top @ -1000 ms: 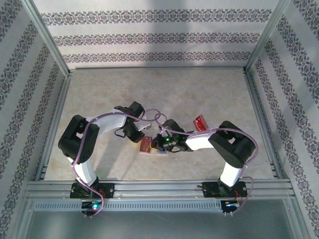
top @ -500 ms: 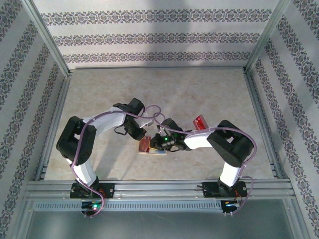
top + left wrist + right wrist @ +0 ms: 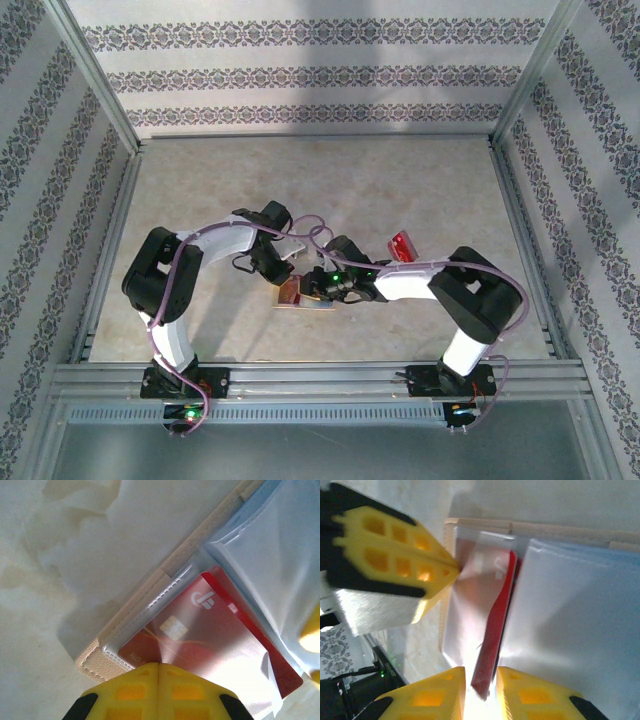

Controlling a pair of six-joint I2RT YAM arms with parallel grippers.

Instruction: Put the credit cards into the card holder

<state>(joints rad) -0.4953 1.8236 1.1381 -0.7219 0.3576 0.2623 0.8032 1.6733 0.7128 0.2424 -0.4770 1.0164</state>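
My right gripper (image 3: 480, 672) has its jaws a little apart. The near end of the red card (image 3: 495, 630) stands edge-on in the gap, and I cannot tell whether either jaw touches it. My left gripper (image 3: 159, 667) is closed tight, its tip pressed down on the clear pocket (image 3: 150, 615) of the card holder (image 3: 150, 587), pinning it to the table (image 3: 400, 180).

I judge this to be the insertion step, mid-way. Seen from my left wrist, the card's chip and white logo show through the pocket film, so that part is under it. The card's far long edge and one corner lie outside the film, towards my right gripper.

The holder lies open and flat, just in front of both grippers, its tan edge running along the far side of the pocket.

What comes next, as I see it, is a push rather than a grip: slide the card across its width, deeper towards my left gripper, until the loose corner goes under too. My left gripper should hold its pressure, or the holder will skate away with the card. The film looks limp and may buckle.
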